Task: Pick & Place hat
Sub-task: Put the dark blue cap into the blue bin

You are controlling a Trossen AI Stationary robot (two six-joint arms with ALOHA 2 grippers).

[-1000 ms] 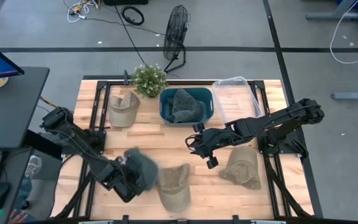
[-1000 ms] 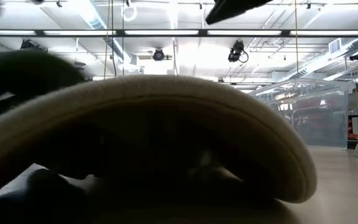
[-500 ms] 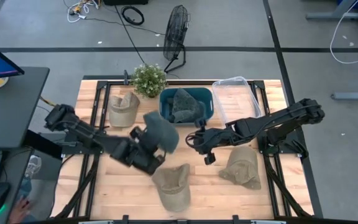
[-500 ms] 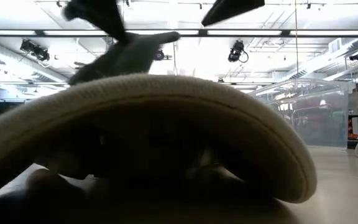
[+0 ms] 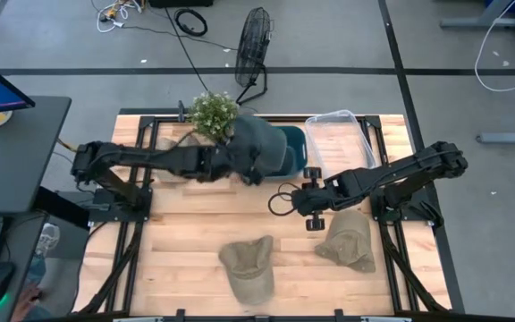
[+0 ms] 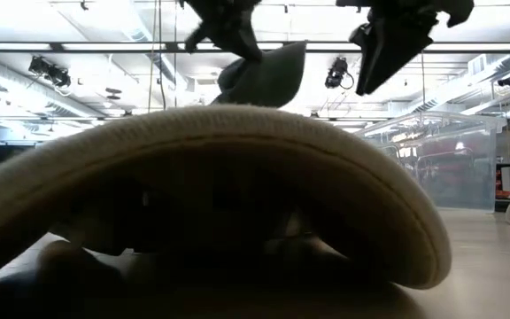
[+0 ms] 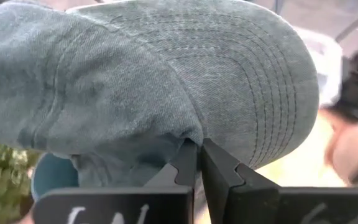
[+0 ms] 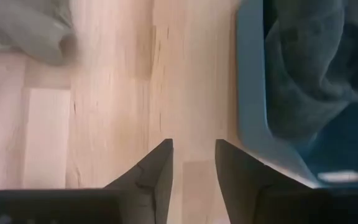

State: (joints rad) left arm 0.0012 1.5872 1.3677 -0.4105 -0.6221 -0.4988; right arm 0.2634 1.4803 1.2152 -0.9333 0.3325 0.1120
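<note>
A grey-green cap [image 5: 259, 146] hangs from my left gripper [image 5: 231, 166], which is shut on it above the blue bin [image 5: 293, 150]. In the low view the cap [image 6: 262, 75] dangles below that gripper [image 6: 230, 25]. A second grey cap [image 8: 309, 74] lies inside the bin. My right gripper [image 5: 302, 199] hovers open over bare table [image 8: 191, 168], just on the near side of the bin. One tan cap [image 5: 249, 265] rests on the table at the near middle, another [image 5: 351, 238] at the near right. A third [image 5: 173, 159] is mostly hidden under my left arm. My left gripper pinches the grey-green cap between its two fingers [image 7: 219, 168] at the fold where brim and crown meet [image 7: 194, 138]. The arm reaches in level from the table's left. The cap is lifted clear, its brim [image 7: 266, 87] spreading away from the fingers and its crown [image 7: 73, 93] bulging to one side.
A potted plant [image 5: 215, 114] stands just left of the bin, close to the held cap. A clear plastic container [image 5: 338, 139] sits right of the bin. The near tan cap's brim [image 6: 211, 204] fills most of the low view. Bare wood lies between the two arms.
My left gripper has carried the grey-green cap from the table's near-left corner up and toward the far edge, ending over the blue bin; the cap has swung along, hanging from the shut fingers. My right gripper has shifted a little toward the right.
</note>
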